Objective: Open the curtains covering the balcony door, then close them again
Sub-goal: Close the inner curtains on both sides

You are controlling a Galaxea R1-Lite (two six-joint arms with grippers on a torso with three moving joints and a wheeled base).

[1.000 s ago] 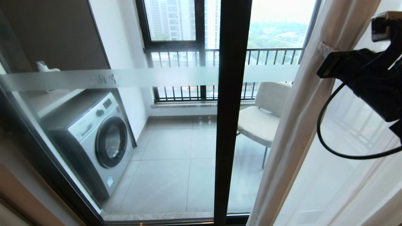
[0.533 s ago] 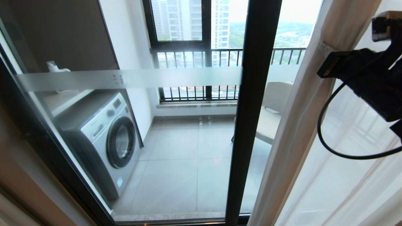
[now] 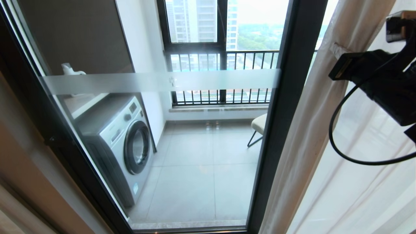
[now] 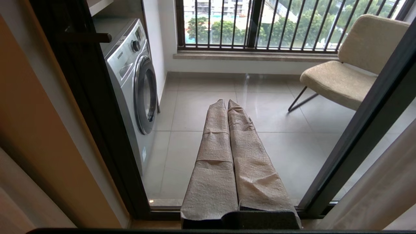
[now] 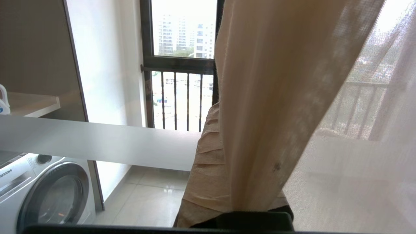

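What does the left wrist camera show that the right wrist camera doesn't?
Left wrist only: the shut left claw, holding nothing, and part of the beige chair on the balcony. Right wrist only: the right claw shut on the beige curtain, the sheer curtain beside it, and the door's frosted band. Both: the washing machine and the barred railing.

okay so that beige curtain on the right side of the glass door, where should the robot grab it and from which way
Judging by how it hangs, grip the beige curtain at its free vertical edge, where the fabric is one thin fold that closed fingers can pinch. Come from the room side, level, as the right gripper does now, shut on that edge.
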